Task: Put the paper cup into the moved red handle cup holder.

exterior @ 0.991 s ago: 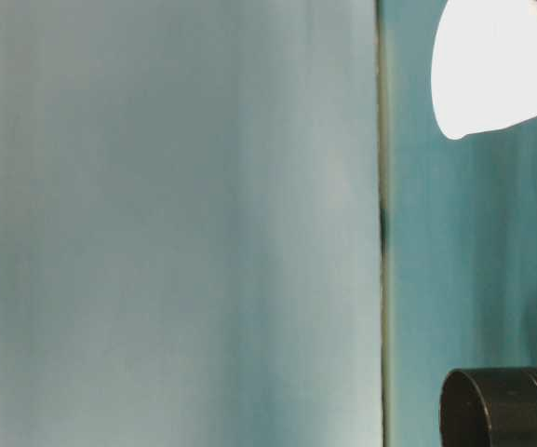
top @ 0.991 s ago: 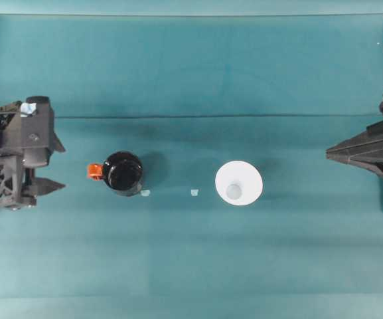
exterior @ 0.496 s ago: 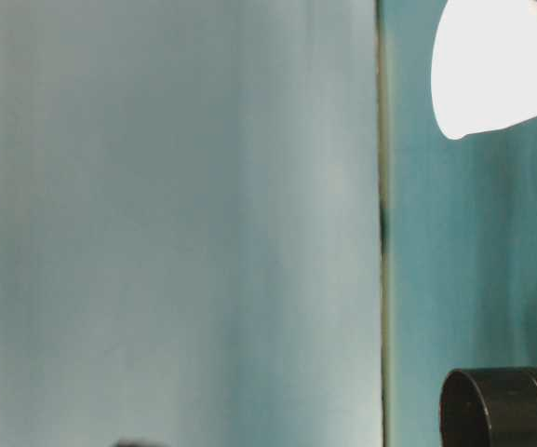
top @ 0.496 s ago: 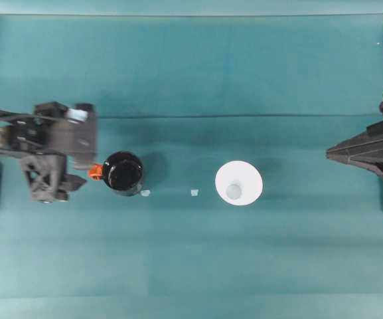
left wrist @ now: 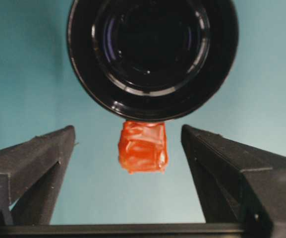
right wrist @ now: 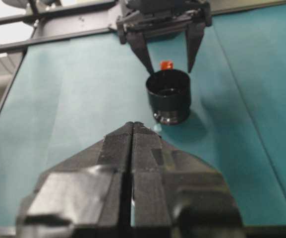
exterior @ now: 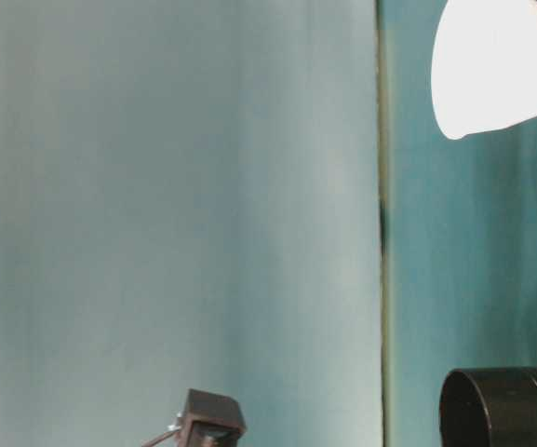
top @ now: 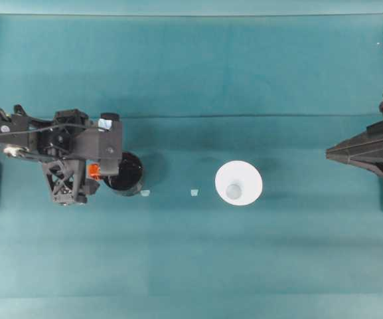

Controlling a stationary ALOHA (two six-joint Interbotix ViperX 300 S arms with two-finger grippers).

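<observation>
Left wrist view: our left gripper (left wrist: 133, 148) jaws gape, empty, straddling the red handle cup holder (left wrist: 152, 54)'s tab; we close squarely.

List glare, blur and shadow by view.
Left wrist view: glare rings inside the glossy holder, sharp handle tab. Table-level view: the paper cup is washed out white. Overhead view: a soft shadow right of the holder.

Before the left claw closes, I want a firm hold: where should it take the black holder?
On the orange-red handle tab, judging by its pose: it sticks out from the holder toward the open left claw, between its fingers, so come straight in from that side.
</observation>
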